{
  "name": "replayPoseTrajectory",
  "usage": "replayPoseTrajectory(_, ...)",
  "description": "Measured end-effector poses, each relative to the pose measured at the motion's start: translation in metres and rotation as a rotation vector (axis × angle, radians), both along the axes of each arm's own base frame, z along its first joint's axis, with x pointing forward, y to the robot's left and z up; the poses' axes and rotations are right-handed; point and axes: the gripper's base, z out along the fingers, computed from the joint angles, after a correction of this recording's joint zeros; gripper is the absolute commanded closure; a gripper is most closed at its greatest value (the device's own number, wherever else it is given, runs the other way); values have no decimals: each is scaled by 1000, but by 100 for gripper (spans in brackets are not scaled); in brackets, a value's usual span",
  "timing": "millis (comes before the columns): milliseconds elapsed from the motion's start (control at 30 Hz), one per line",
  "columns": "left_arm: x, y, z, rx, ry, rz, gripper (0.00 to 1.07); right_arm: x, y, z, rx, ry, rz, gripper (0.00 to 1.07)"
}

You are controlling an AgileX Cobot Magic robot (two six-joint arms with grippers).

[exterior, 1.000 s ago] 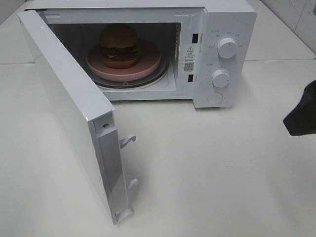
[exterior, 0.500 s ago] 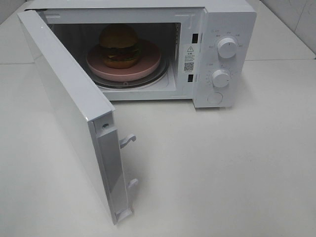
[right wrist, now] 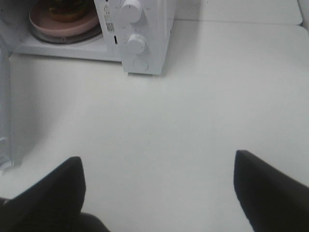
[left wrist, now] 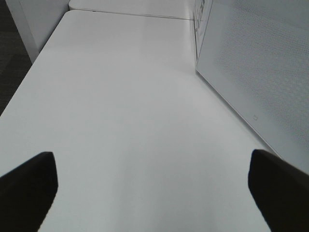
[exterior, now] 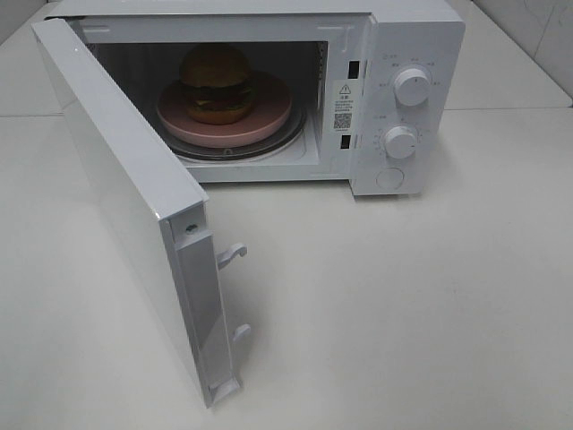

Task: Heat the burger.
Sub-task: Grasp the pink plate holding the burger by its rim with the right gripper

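The burger [exterior: 216, 82] sits on a pink round plate [exterior: 269, 121] inside the white microwave [exterior: 416, 36], whose door [exterior: 125, 197] hangs wide open toward the front left. The right wrist view catches the burger [right wrist: 65, 9] and plate [right wrist: 58, 24] in the cavity, far beyond my right gripper [right wrist: 157, 191], which is open over bare table. In its own wrist view my left gripper [left wrist: 152, 186] is open too, beside the outer face of the microwave door [left wrist: 251, 72]. Neither gripper shows in the exterior view.
Two knobs [exterior: 412, 86] and a round button [exterior: 390, 178] sit on the microwave's right panel. Door latch hooks [exterior: 231, 255] stick out from the door's edge. White table [exterior: 403, 305] spreads in front of and to the right of the microwave.
The right arm, visible at the right edge a second ago, has drawn out of the exterior view. Burger, plate and door have not moved.
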Motion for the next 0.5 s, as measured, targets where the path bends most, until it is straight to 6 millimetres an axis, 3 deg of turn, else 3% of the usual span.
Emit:
replayPoseTrajectory(167,0,0,0,0,0,0,7,-11,-2,-19,20,-53,-52,29)
replayPoseTrajectory(233,0,0,0,0,0,0,7,-13,-2,-37,24,-49,-86,30)
replayPoseTrajectory(500,0,0,0,0,0,0,7,-9,1,-72,32,-37,-153,31)
